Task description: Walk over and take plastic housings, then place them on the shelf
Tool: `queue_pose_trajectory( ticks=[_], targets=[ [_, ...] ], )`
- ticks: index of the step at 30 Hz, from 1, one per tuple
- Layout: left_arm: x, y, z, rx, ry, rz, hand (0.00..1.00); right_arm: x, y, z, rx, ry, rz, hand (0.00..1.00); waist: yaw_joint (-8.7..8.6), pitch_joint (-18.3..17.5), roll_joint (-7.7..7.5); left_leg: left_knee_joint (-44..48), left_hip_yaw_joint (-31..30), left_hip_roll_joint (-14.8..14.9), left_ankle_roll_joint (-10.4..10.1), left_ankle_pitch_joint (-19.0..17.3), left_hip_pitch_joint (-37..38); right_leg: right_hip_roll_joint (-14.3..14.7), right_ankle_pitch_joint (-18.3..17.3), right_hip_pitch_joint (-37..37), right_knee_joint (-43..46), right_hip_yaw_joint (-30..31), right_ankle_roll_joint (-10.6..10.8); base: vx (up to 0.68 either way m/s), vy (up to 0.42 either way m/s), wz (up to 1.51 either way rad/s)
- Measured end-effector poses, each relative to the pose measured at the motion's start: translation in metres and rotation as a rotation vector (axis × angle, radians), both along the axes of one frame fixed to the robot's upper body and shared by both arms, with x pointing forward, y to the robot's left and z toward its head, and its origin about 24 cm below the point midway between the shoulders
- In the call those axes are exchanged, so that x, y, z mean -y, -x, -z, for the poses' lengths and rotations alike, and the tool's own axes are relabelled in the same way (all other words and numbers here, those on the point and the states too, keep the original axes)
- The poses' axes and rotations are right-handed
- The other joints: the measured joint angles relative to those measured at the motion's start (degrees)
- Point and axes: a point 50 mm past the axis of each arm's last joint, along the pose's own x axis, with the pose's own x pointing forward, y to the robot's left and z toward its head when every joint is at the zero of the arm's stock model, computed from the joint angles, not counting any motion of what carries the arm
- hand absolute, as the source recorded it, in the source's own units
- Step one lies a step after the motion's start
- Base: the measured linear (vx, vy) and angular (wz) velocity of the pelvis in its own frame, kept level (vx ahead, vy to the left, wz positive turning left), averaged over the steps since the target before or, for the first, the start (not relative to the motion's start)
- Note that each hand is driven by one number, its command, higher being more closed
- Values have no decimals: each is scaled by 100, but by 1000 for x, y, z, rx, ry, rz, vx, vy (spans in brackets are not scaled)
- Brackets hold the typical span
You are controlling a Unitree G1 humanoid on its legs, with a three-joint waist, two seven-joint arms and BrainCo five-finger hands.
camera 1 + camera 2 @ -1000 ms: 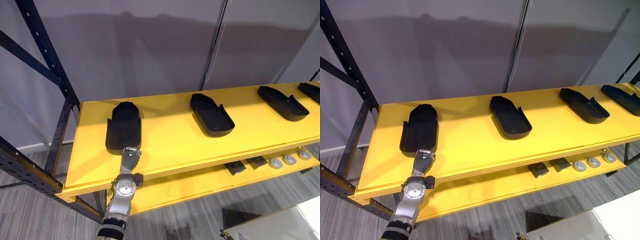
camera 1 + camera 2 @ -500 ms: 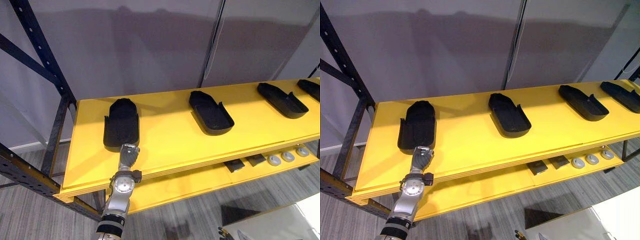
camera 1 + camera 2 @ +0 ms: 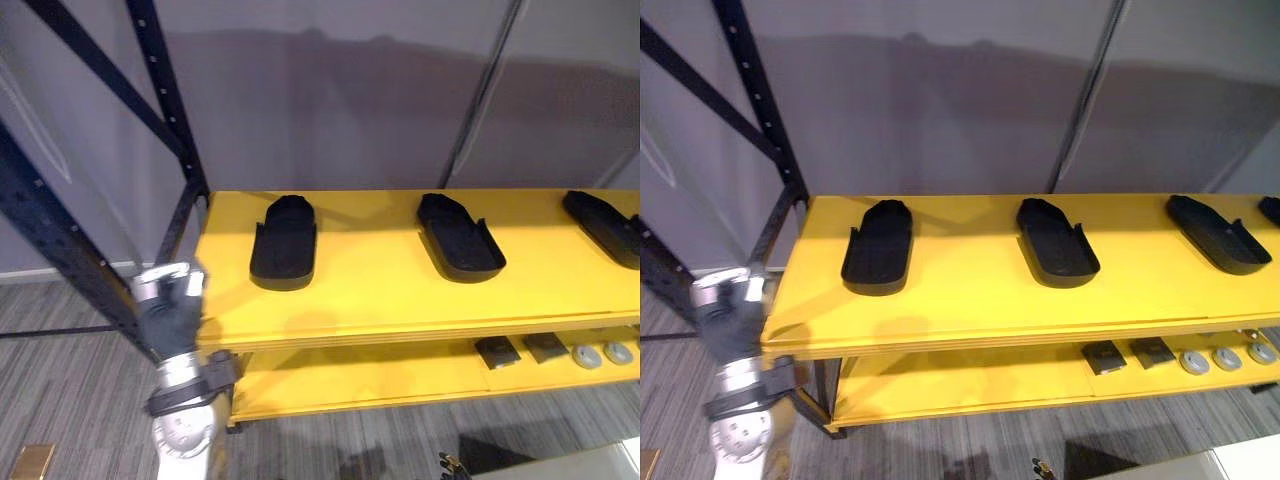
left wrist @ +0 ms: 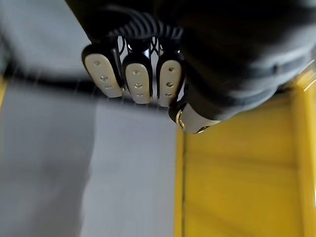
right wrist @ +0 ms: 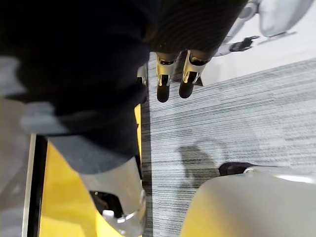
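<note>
At the far left we see the left hand (image 3: 170, 305) off the end of the shelf, beside the dark steel rack upright (image 3: 165, 110) with its row of punched holes. In its wrist view the fingers (image 4: 138, 81) are folded in, grey tip pads in plain sight, with nothing in them.

The top shelf (image 3: 380, 300) is a smooth, bright yellow board with a layered front edge. On it lie the matte black plastic housings, shallow open shells with a rounded far end and low walls, well apart from one another. The leftmost housing (image 3: 284, 243) lies near the shelf's left end, apart from the hand. The middle housing (image 3: 460, 237) comes next, then the third housing (image 3: 603, 222), and a fourth housing (image 3: 1272, 208) is cut by the picture's edge.

On the lower yellow shelf (image 3: 970, 385) lie two small dark square parts (image 3: 1103, 356) and round silver discs (image 3: 1227, 358).

The right hand (image 5: 190, 74) hangs over grey striped carpet (image 5: 222, 123), its dark-tipped fingers loosely straight and empty.
</note>
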Motion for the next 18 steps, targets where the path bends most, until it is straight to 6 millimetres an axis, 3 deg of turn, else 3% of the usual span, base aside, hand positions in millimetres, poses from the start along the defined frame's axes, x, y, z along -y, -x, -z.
queue_pose_trajectory(
  ticks=[3, 6, 9, 10, 14, 15, 17, 18],
  targets=[
    [-37, 28, 12, -41, 79, -241, 100, 1, 4, 0, -5, 4, 6, 0, 58, 6, 1, 3, -39, -1, -3, 9, -48, -58, -44, 25, -6, -366, 39, -98, -28, 55],
    [-56, 43, 31, -118, 151, -364, 100, 1, 3, -1, 0, 7, 6, 0, 96, -13, -4, 7, 6, -9, 4, 65, -42, -112, -142, 84, -2, -520, 105, -92, -9, 40],
    [-77, 63, 67, -308, 215, -498, 100, 0, 1, -2, 11, 5, 2, 0, 194, -85, 9, 11, 147, 6, 21, 172, -40, -128, -158, 86, -3, -517, 94, -44, 22, 1],
    [-82, 69, 88, -427, 242, -526, 100, 0, -1, -3, 17, 1, -3, 0, 208, -93, 5, 13, 175, -4, 20, 204, -35, -151, -160, 86, -2, -516, 100, -24, 39, -9],
    [-73, 81, 160, -860, 270, -411, 100, -9, -12, -6, 46, -27, -46, 0, 268, -111, -21, 45, 454, -32, 22, 206, 78, -253, -173, 85, 58, -465, 133, -9, 51, -24],
    [-70, 82, 170, -915, 273, -382, 0, -11, -14, -7, 54, -31, -52, 0, 260, -111, -21, 52, 464, -42, 23, 206, 106, -272, -189, 86, 100, -461, 156, 1, 46, -24],
    [-56, 83, 203, -1091, 282, -268, 0, -21, -19, -8, 76, -58, -73, 0, 237, -131, -19, 45, 509, -74, 24, 205, 169, -318, -241, 91, 197, -450, 213, 2, 22, -7],
    [-52, 84, 210, -1126, 286, -248, 0, -24, -20, -8, 78, -66, -76, 0, 239, -132, -17, 40, 509, -81, 24, 205, 168, -322, -247, 84, 197, -451, 219, 0, 0, 0]
  ],
)
